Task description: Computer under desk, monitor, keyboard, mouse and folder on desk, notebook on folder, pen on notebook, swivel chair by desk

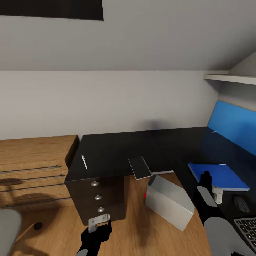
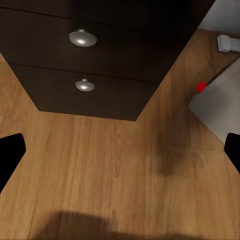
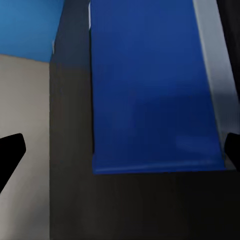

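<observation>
Folder (image 1: 219, 175) flat on the desk (image 1: 117, 151), on its right wing, and our right gripper (image 1: 210, 185) sits at its near-left edge with the jaws spread and nothing between them. From the right wrist we see the blue cover (image 3: 150, 85) run out past the frame, so its far end is cut off.

Left gripper (image 1: 99, 222) hangs low over the wood floor (image 1: 135, 227) in front of the black drawers (image 1: 96, 199), fingers parted and empty.

Notebook (image 1: 140, 167) lies at the desk's inner corner, poking over the edge. Pen (image 1: 84, 162) rests on the left end, well apart from it.

Computer (image 1: 170, 201) stands on the floor below, in the open beside the desk, red dot showing.

Mouse (image 1: 241, 203) lies near the folder. Keyboard (image 1: 247, 227) is clipped by the frame's corner. Chair (image 1: 9, 227) is just a grey sliver at the left edge.
</observation>
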You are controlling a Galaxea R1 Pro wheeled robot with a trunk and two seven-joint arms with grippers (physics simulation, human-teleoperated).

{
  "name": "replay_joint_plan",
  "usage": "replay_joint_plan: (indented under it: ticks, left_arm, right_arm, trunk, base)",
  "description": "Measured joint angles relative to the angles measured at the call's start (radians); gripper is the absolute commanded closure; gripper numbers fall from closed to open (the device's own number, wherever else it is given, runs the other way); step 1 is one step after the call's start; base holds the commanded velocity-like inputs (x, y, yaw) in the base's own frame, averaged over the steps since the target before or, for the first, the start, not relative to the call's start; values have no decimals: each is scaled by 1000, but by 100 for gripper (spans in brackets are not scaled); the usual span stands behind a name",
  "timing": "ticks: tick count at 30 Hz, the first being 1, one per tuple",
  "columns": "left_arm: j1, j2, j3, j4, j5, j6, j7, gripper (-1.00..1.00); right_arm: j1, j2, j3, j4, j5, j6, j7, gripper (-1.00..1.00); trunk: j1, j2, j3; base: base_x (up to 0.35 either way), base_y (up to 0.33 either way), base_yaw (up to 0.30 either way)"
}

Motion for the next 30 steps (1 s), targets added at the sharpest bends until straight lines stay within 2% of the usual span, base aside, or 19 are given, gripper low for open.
replay_joint_plan:
  ticks: [10,15,18,20,21,22,26,30]
  left_arm:
    - [0,0,0,0,-1,0,1,-100]
    - [0,0,1,3,0,0,1,-100]
    - [0,0,1,4,1,0,1,-100]
    - [0,0,1,5,2,1,1,-100]
    - [0,0,1,5,2,1,1,-100]
    - [0,0,1,6,3,1,1,-100]
    - [0,0,1,9,3,1,1,-100]
    - [0,0,1,17,2,2,1,-100]
  right_arm:
    - [0,0,0,-2,2,-1,2,-100]
    - [0,0,-1,-10,6,-3,6,-100]
    - [0,1,0,-14,11,-4,8,-100]
    - [0,3,1,-24,28,-4,9,-100]
    - [2,6,3,-35,48,-3,10,-100]
    - [5,11,6,-51,84,-3,10,-100]
    - [18,29,18,-67,153,7,12,-100]
    - [22,39,34,-71,178,22,13,-100]
  trunk:
    - [0,0,0]
    - [0,0,0]
    - [-11,21,9]
    - [-19,35,16]
    - [-23,42,19]
    - [-27,49,22]
    - [-42,77,34]
    - [-57,105,47]
  base:
    - [-173,0,0]
    - [-34,0,0]
    - [-6,0,0]
    - [-3,0,0]
    - [-1,0,0]
    - [0,0,0]
    - [0,0,0]
    - [0,0,0]
